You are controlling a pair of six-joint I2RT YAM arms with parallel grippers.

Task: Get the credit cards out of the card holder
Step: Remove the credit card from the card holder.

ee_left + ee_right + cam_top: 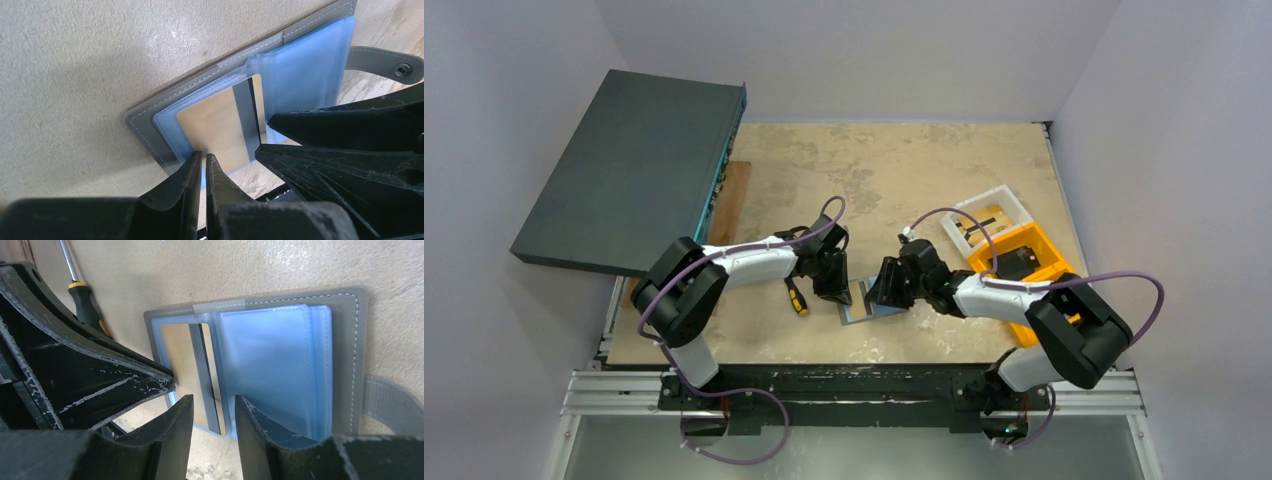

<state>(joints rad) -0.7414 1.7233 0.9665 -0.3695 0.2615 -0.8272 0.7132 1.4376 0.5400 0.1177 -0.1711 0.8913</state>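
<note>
Beige desk; card holder open flat at near edge, centre; left gripper jaws narrow, tips at sleeve edge beside card, grip undeterminable; right gripper jaws half-open over sleeve, holding nothing.

Plain pale grey walls box me in on three sides, softly and evenly lit. Under me, a beige mottled worktop, and a black metal rail runs along its near edge.

White-shelled left arm and right arm, black joints, purple cables, scuffed black fingers.
</note>
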